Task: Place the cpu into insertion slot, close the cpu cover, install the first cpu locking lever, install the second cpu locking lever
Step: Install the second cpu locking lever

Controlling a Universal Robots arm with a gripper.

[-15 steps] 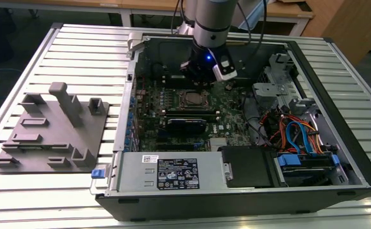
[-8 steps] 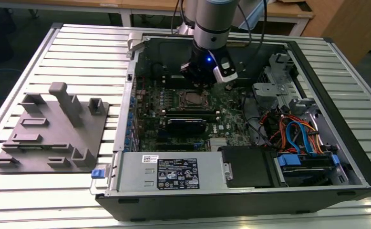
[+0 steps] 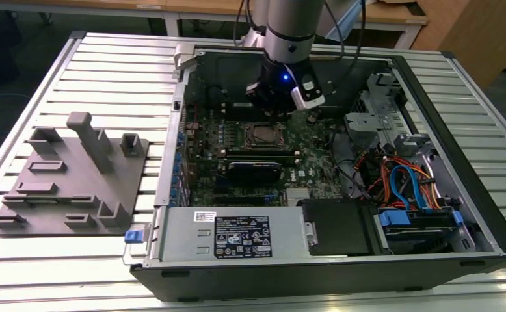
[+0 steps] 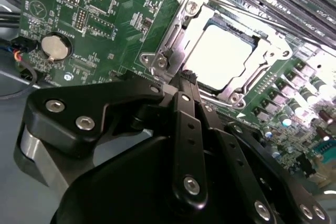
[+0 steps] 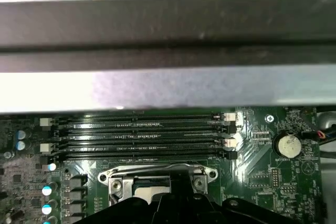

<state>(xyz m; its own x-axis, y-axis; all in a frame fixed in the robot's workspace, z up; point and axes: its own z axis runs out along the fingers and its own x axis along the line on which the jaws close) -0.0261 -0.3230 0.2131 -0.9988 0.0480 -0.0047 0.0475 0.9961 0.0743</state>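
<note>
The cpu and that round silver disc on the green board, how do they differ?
The cpu is a flat square with a pale, bright face; the coin battery is a small round disc. The cpu sits inside the silvery cpu cover frame, while the coin battery sits in its own round holder on open board. The cpu is the larger of the two and lies nearer the hand. Both are silvery and lie flat on the motherboard.

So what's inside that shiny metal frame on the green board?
Inside the cpu cover sits the pale square cpu, lying flat. The hand hides the frame's near edge, and the slot beneath is covered.
</note>
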